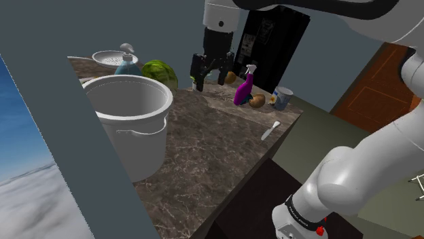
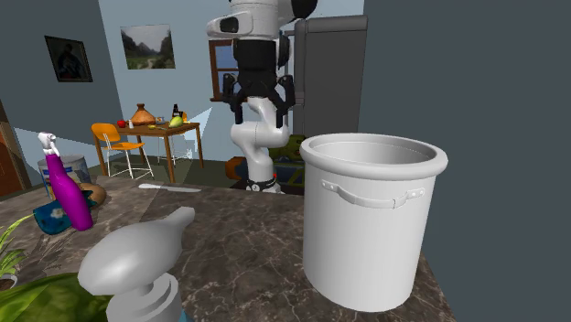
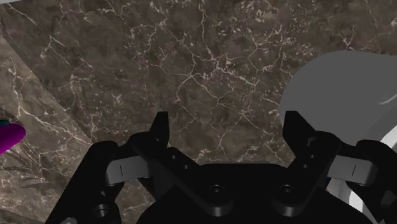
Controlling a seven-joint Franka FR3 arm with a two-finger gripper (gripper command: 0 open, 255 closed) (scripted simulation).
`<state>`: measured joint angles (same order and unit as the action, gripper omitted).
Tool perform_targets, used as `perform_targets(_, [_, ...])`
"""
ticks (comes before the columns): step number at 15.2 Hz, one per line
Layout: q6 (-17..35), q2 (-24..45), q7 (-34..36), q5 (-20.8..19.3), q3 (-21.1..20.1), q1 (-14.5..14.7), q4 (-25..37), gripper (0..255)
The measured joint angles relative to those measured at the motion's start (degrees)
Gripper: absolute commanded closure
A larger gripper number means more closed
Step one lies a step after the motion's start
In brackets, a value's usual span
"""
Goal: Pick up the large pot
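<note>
Approach step, by the look of it: no contact with the large pot [image 1: 129, 119] yet. Hovering above the marbled desk [image 1: 217, 146], jaws spread wide and empty, with both black fingers [image 3: 159, 130] well apart over bare stone in the wrist view.

As for the pot: standing upright on the desk toward the shoulder view's left, near the desk's edge, white and wide-mouthed. Beside the jaws rather than beneath them, with a grey curve of its wall just off one finger in the wrist view. From the second exterior view, sitting in the right foreground, with the jaws high behind it and to its left.

Close company on the pot's far side in the shoulder view: a watermelon [image 1: 160, 71] and a pump bottle [image 1: 127, 64]. Further toward that view's right, well apart from the pot, a purple spray bottle [image 1: 243, 87].

Next, probably: travel across toward the pot and line up over its rim [image 2: 375, 167]. Turn the wrist so as to put one finger inside the wall and one outside. Come down over the lip, then close firmly before any lift.

Worth minding: a rim grip sits off-centre on so broad a vessel, so expect tilt and raise it slowly. Better to pick the near side of the rim, away from the watermelon and bottle.
</note>
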<state>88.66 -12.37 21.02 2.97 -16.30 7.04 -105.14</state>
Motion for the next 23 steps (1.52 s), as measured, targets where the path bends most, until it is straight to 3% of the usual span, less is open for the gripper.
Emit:
perform_targets(10, [-5.68, 23.24, 11.90, -4.75, -6.23, 5.57, 25.79, 0])
perform_targets(18, [-0.65, 24.18, 12.66, -4.86, -6.40, 5.93, 21.47, 0])
perform_targets(19, [-0.33, 24.16, 12.64, -4.85, -6.39, 5.91, 21.12, 255])
perform_targets(23, [-0.08, 24.19, 12.65, -4.84, -6.40, 5.93, 21.00, 255])
